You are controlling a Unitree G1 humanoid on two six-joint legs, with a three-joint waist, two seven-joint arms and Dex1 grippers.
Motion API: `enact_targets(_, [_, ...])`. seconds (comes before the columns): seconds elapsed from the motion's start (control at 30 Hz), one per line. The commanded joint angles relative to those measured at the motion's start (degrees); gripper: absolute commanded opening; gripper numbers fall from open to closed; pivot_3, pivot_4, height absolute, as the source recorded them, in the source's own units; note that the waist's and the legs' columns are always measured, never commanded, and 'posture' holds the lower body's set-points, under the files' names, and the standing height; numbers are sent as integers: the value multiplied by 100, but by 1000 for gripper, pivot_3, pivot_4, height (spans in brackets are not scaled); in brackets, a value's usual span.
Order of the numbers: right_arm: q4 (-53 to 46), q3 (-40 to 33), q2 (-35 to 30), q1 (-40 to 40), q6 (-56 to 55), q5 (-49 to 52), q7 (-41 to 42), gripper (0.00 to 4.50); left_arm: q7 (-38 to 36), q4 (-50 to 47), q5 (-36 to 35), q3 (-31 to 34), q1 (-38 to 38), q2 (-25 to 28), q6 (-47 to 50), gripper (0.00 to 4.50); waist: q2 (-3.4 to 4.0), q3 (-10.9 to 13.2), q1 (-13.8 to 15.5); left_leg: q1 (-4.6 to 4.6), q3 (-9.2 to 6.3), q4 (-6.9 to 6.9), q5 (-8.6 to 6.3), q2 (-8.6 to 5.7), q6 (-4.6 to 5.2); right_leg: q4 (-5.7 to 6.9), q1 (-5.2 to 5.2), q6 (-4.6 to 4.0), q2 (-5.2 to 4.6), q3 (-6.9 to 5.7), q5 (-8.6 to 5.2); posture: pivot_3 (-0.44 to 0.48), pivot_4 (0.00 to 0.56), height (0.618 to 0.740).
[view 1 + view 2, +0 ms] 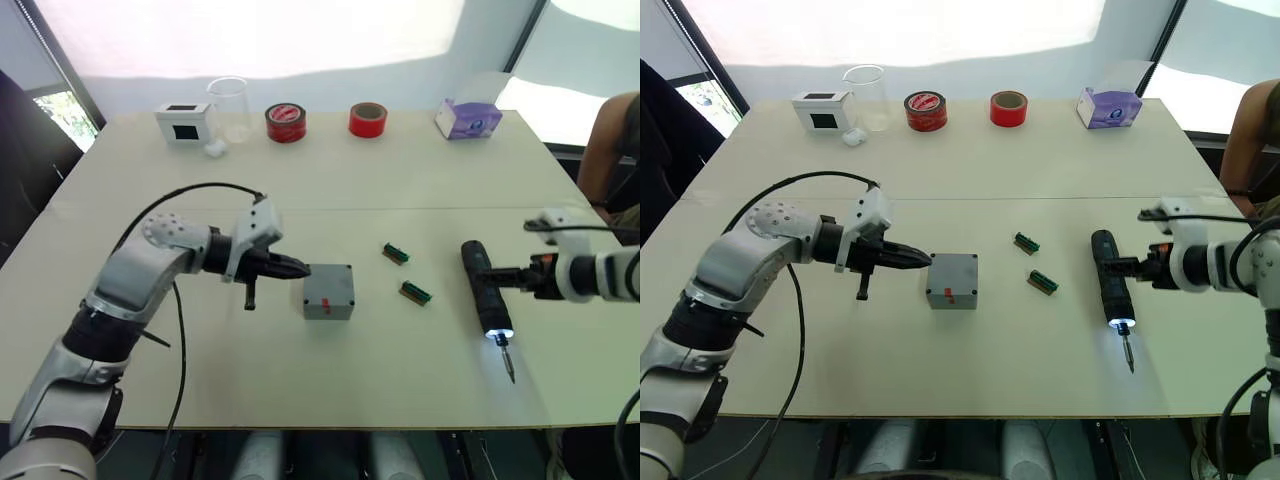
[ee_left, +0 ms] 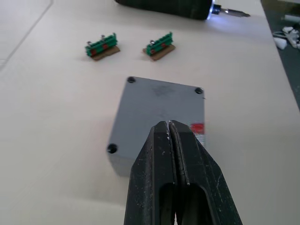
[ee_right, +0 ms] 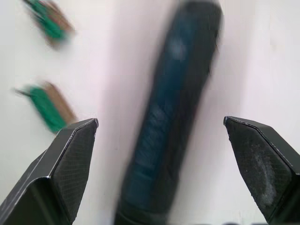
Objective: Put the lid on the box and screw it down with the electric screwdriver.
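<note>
Your left tool (image 2: 169, 125) has its two black fingers (image 2: 159, 154) pressed together, with nothing between them. Its tip is at the left edge of the box (image 1: 329, 291), touching it or just above it; you cannot tell which from these views. The lid (image 2: 159, 101) already sits on the box, flat and square with it, and you see a dark screw hole at three of its corners in the left wrist view. A small red mark is on the near side of the box.

Your right tool (image 3: 161, 129) is wide open, one finger (image 3: 70, 154) on each side of the screwdriver (image 1: 485, 288), and neither finger touches it. The screwdriver lies flat on the worktop (image 1: 400, 180), well to the right of the box. Its silver bit (image 1: 508, 361) points to the near edge of the worktop, and a small light shines at its tip end.

Between the box and the screwdriver lie two small green parts (image 1: 396, 253) (image 1: 415, 293), apart from each other and from both things.

Along the far edge of the worktop you see a white box with a black screen (image 1: 182, 122), a clear beaker (image 1: 229, 108), two red tape rolls (image 1: 286, 122) (image 1: 368, 119) and a purple tissue box (image 1: 468, 118). A person's arm (image 1: 610, 150) is at the right side of the worktop.
</note>
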Motion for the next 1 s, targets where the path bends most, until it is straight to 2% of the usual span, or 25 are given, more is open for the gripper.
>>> enact_targets(0.03, [-602,107,-442,-94,-613,-89,485,4462,131,335,28,376,-217,72,-114,0,0,0,16,-1,0,-1,0,0,0,0,-1,0,-1,0,0,0,150,740])
enact_targets(0.13, [-1366,331,-546,288,-2712,-826,1004,4462,392,779,339,420,-265,98,-382,0,-2,1,7,-2,0,0,0,-2,0,-1,0,1,-3,-2,0,0,150,740])
enact_targets(0.2, [-2029,406,-332,623,-3277,-782,1304,4462,502,994,767,184,-170,177,-722,0,-2,1,1,0,2,0,0,-3,0,1,0,4,-2,-2,-1,0,150,740])
enact_targets(0.27, [-2647,644,59,891,-3344,-632,1268,4462,556,1044,943,26,-34,130,-825,0,-5,1,-16,1,1,-1,0,1,0,3,0,9,5,0,-4,0,150,740])
enact_targets(0.37, [-3429,1424,468,1310,-3520,-807,1237,4462,525,833,908,-51,247,-7,-740,0,-6,2,7,-1,1,0,0,0,-1,10,-4,8,0,4,-5,0,150,740])
enact_targets(0.53, [-3438,2370,1188,1387,-3483,-1157,969,4462,626,542,927,-192,561,-230,-541,0,-20,5,40,-4,-3,14,0,-5,-1,12,2,9,-9,2,-3,0,150,740])
enact_targets(0.8, [-3373,2692,1432,1399,-3356,-1298,1004,4462,663,271,954,-370,716,-447,-404,0,-19,5,99,-3,-5,14,1,-5,-2,13,-1,9,-8,2,-3,0,150,740])
enact_targets(1.0, [-3524,2611,1731,1305,-3025,-877,1138,4462,550,922,1214,-698,252,-914,-817,0,-20,5,144,-1,-5,14,1,-6,-3,13,2,9,-6,-2,-3,0,150,740])
